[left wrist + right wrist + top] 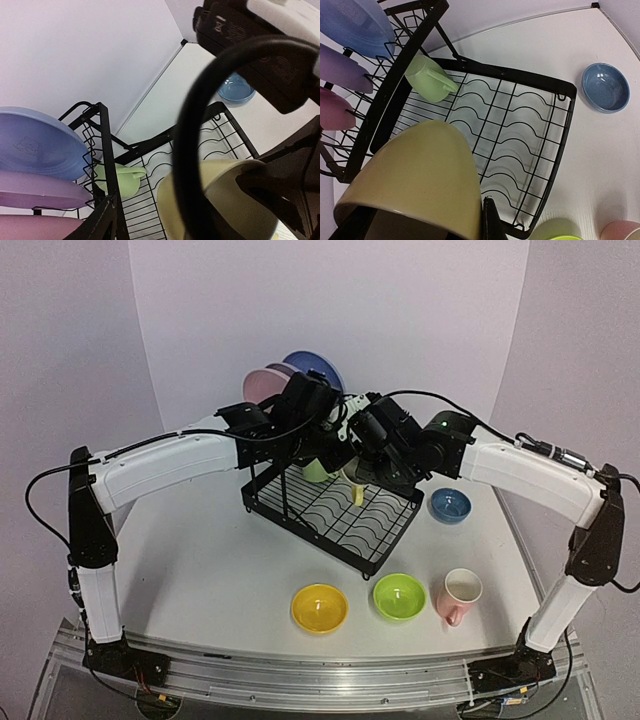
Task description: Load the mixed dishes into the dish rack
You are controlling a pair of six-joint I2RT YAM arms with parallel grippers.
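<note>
The black wire dish rack (385,540) stands mid-table. Pink (258,387), lavender (280,370) and blue plates (322,365) stand on edge at its back. A light green mug (427,80) lies in the lower tray. My right gripper (362,472) is shut on the yellow mug (420,185), held tilted above the tray, with one fingertip (492,220) against its rim. My left gripper (318,425) hovers over the rack's back by the plates; its jaws are hidden. The blue bowl (450,505), yellow bowl (319,607), lime bowl (399,596) and pink mug (458,595) sit on the table.
The right arm's black cable loop (187,150) hangs close in front of the left wrist camera. Both wrists crowd together above the rack. White walls close in behind and beside the table. The table's right edge runs just past the blue bowl (605,92).
</note>
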